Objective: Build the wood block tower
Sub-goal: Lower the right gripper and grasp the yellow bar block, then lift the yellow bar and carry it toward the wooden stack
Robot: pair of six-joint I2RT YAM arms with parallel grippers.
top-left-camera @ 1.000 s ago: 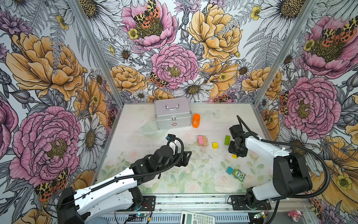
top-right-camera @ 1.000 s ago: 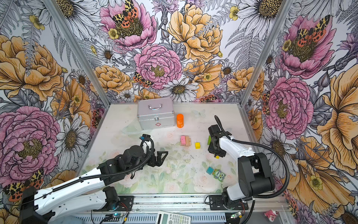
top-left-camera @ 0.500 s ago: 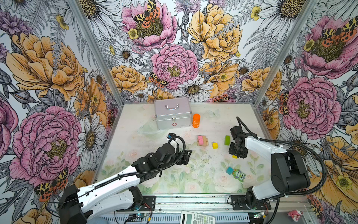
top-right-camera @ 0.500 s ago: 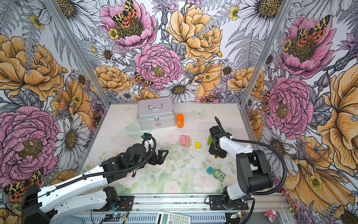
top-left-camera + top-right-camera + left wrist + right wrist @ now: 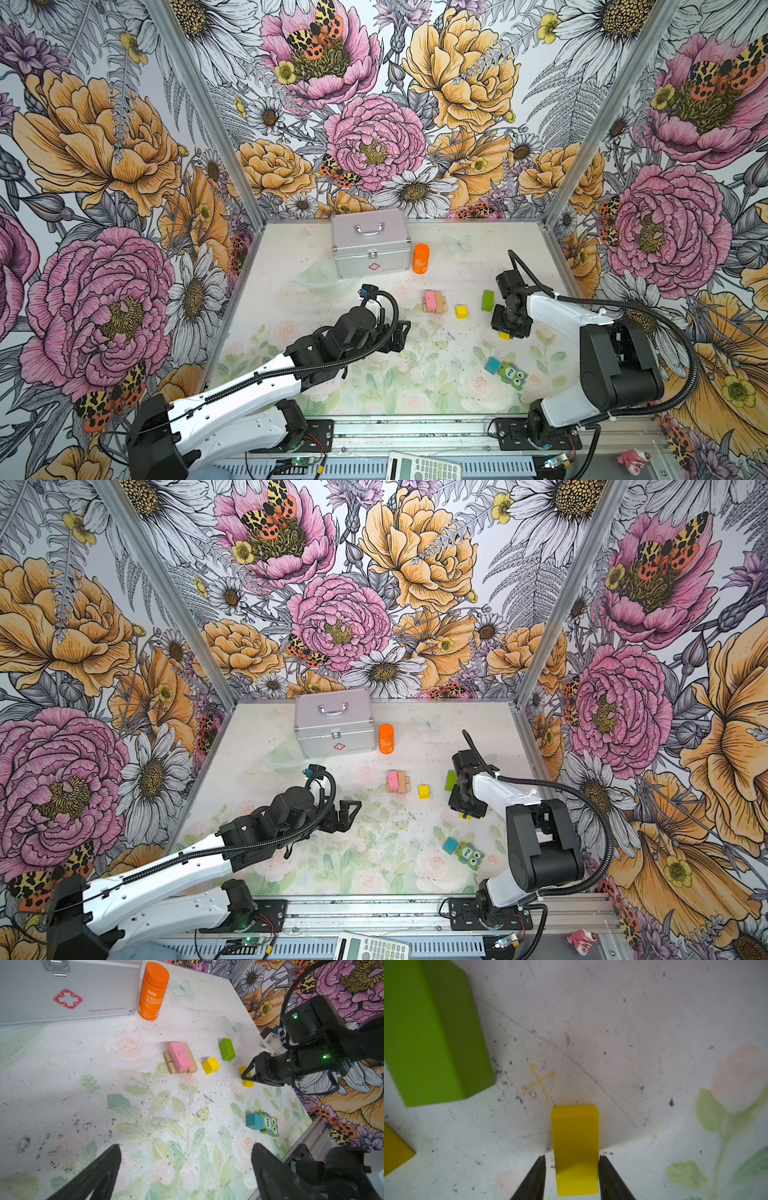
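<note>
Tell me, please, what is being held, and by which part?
Left gripper: nothing, jaws open. Right gripper: jaws flank one end of the yellow bar; a grip cannot be told.

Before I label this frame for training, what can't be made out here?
- yellow bar: both top views, mostly hidden under the right arm.
- Whether the right fingers pinch it: right wrist view, contact blurred.
- tan planks: count unclear, left wrist view, pink plank covers them.

Right gripper (image 5: 572,1159) lowered around yellow bar (image 5: 575,1142), fingers (image 5: 536,1178) slightly narrowed
</note>
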